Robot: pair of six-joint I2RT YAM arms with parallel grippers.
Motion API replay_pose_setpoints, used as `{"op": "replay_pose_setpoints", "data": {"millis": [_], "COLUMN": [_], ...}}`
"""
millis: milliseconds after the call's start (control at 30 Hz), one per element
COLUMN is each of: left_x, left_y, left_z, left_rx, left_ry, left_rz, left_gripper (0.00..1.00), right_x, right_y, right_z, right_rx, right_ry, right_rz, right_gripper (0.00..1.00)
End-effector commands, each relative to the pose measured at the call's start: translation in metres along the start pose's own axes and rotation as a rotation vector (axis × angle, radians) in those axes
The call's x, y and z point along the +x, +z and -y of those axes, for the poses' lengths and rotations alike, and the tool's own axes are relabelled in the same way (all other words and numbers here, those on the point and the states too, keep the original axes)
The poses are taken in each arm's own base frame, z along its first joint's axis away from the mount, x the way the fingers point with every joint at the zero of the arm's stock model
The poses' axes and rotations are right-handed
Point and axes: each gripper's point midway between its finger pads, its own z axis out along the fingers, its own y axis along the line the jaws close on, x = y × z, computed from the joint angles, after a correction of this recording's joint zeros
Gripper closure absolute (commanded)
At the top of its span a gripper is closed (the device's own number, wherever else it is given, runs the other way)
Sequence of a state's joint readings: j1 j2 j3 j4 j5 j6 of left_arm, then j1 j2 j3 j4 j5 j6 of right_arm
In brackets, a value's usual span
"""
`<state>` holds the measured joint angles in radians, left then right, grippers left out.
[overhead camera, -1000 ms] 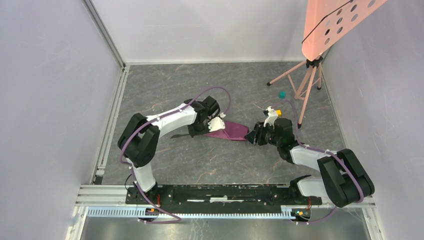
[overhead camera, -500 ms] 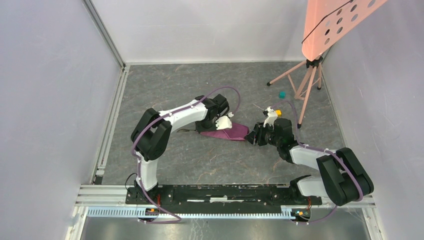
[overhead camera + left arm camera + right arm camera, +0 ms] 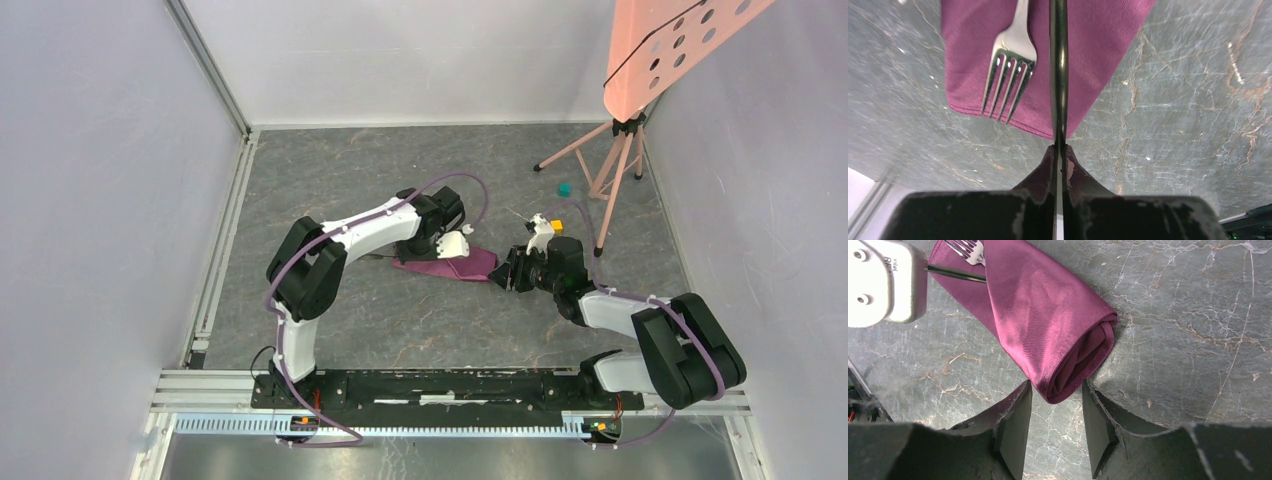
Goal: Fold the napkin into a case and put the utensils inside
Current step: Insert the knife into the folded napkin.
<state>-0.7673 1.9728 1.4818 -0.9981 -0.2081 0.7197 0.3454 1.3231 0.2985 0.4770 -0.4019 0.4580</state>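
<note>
The plum-purple napkin (image 3: 452, 267) lies folded into a narrow layered case (image 3: 1048, 315) mid-table. A silver fork (image 3: 1010, 75) rests on its lower layer, tines sticking out from under the top fold (image 3: 968, 247). My left gripper (image 3: 1058, 149) is shut on the slim dark knife (image 3: 1058, 75), whose far end runs under the same fold beside the fork (image 3: 955, 274). My right gripper (image 3: 1056, 384) stands open at the case's other, rolled end, whose tip reaches just between the fingertips; whether they touch it does not show.
A small yellow cube (image 3: 556, 225) and a teal cube (image 3: 565, 188) lie behind the right arm. A pink tripod (image 3: 610, 170) carrying an orange perforated board (image 3: 670, 50) stands at the back right. White walls enclose the marbled table (image 3: 330, 170).
My left arm has swung to the right toward the napkin, carrying the knife along. The right gripper has stayed at the napkin's right end.
</note>
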Motion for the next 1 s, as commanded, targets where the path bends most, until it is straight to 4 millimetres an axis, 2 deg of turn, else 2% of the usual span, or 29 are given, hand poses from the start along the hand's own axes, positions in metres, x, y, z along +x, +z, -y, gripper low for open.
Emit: {"op": "replay_pose_setpoints", "data": {"millis": [0, 433, 733, 967], "left_x": [-0.029, -0.061, -0.086, -0.095], "left_y": [-0.014, -0.012, -0.01, -0.007], "left_z": [-0.008, 0.003, 0.016, 0.016], "left_rx": [-0.031, -0.009, 0.007, 0.019], "left_ry": [0.096, 0.18, 0.247, 0.269], "left_rz": [0.056, 0.094, 0.129, 0.145], "left_gripper": [0.98, 0.98, 0.98, 0.98], "right_x": [-0.008, -0.002, -0.003, -0.004], "right_y": [0.002, 0.006, 0.007, 0.006], "right_z": [-0.001, 0.001, -0.001, -0.002], "right_rx": [0.001, -0.004, -0.01, -0.013], "right_ry": [-0.021, -0.005, -0.007, -0.01], "right_rz": [0.031, 0.003, 0.006, 0.01], "right_gripper": [0.53, 0.66, 0.67, 0.67]}}
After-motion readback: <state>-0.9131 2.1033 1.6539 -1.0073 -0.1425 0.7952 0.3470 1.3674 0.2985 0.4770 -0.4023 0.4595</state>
